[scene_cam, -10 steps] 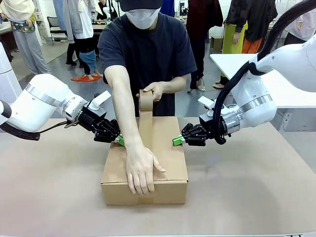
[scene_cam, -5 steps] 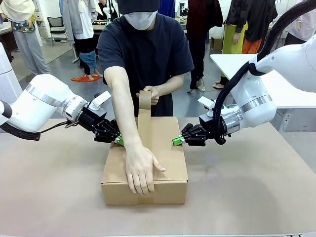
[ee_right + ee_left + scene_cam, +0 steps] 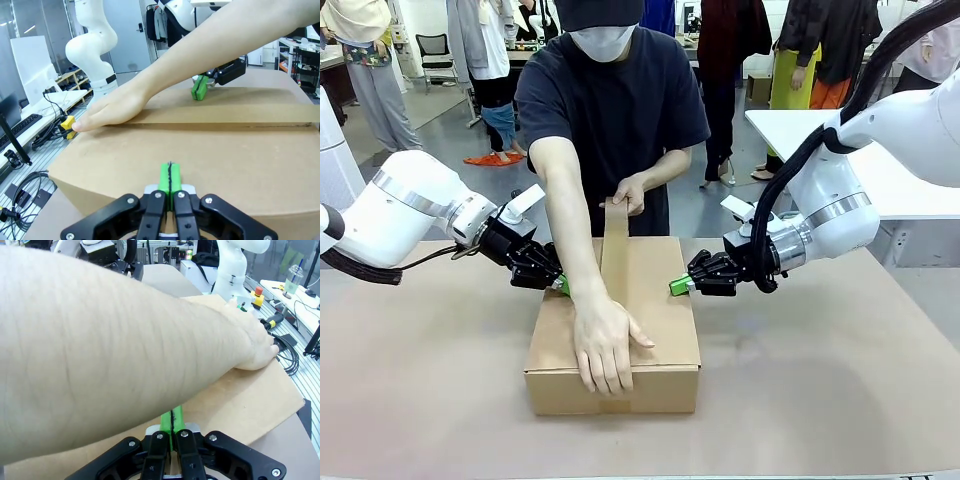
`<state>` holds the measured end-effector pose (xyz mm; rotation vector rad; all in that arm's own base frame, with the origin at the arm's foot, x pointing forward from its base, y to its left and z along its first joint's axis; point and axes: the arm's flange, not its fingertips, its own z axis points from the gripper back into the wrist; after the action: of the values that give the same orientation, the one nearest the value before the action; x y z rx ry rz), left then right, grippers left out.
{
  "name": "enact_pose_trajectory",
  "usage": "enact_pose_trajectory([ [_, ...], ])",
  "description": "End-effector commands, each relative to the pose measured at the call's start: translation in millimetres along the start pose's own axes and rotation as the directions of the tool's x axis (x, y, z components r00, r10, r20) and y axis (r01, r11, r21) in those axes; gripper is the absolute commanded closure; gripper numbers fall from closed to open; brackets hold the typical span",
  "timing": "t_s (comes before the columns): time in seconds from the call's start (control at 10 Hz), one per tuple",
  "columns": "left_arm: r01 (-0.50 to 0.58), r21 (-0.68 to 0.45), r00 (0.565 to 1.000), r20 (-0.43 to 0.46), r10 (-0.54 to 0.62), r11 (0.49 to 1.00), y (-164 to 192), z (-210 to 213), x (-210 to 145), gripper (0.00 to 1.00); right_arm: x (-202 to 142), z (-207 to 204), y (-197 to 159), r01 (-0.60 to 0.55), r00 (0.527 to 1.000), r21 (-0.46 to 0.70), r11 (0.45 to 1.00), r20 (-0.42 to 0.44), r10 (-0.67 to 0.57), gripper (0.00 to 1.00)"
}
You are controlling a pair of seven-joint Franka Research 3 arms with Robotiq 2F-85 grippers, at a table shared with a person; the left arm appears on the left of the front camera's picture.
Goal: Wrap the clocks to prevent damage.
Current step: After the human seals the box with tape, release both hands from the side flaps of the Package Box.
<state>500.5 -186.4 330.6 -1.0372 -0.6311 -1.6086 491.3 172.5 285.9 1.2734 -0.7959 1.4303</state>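
The box is plain brown cardboard, with no print or pattern on the faces in view. The tape running along its top is a slightly darker brown, also plain. The table surface is a uniform dull beige-brown.

Both arms are white with silver joint rings. The left gripper and the right gripper have black bodies and bright green pads. Black cable runs along the right arm.

The person wears a dark navy T-shirt, a dark cap and a light grey mask.

In the right wrist view, a small yellow item lies beside black cables.
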Motion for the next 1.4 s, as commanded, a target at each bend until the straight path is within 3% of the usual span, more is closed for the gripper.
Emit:
enact_pose_trajectory([
  [0.0,-0.003,-0.003,1.000,-0.001,0.003,1.000,2.1,-1.8,-2.5,1.00,-2.6,-1.4,-0.7,0.008,1.000,-0.005,1.000,-0.002,-0.008,0.99],
  [1.3,-0.003,-0.003,1.000,-0.001,0.003,1.000,2.1,-1.8,-2.5,1.00,-2.6,-1.4,-0.7,0.008,1.000,-0.005,1.000,-0.002,-0.008,0.99],
])
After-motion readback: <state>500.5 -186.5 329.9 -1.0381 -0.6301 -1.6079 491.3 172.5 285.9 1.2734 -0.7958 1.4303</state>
